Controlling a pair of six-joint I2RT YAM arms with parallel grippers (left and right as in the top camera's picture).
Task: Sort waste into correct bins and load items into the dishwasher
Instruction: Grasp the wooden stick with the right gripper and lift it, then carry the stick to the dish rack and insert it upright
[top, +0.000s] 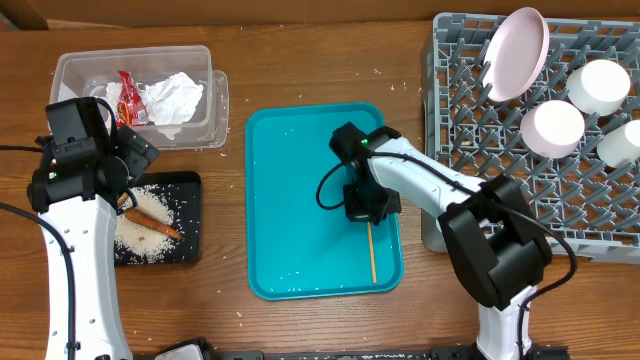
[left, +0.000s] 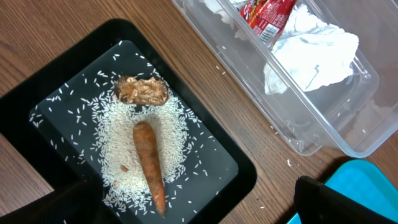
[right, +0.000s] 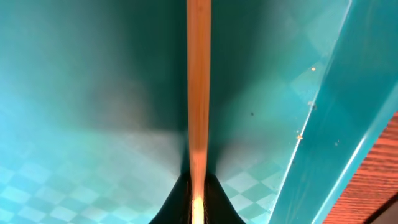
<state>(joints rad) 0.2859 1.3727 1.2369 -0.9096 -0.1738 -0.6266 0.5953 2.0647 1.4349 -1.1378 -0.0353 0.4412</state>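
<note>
**Left**
- Clear tub (top: 70, 70), one, at the far left edge of the table. It holds one red wrapper (top: 130, 95) and one crumpled tissue (top: 175, 98), lying side by side.
- Black tray (top: 190, 250), one, just in front of the tub. It holds one carrot (top: 152, 222), one brown lump (left: 142, 91) at the carrot's thick end, and a bed of rice (top: 140, 240) under both.
- Left gripper (top: 138, 158), above the tray's far edge. Jaws spread wide, nothing between them. From overhead the arm covers part of the tray.

**Centre**
- Teal tray (top: 290, 180), one, with a few stray grains on its floor.
- Wooden stick (top: 372, 255), one, lying along the tray's right side.
- Right gripper (top: 368, 208), down on the tray and clenched on the stick's middle. The wrist view shows the stick pinched between the fingers.

**Right**
- Dish rack (top: 470, 130), one. The right arm crosses in front of its near-left corner.
- In the rack: one plate (top: 517, 52) propped on edge at the back, two bowls (top: 600, 85) (top: 553, 128), and one cup (top: 622, 143) at the right edge.
</note>
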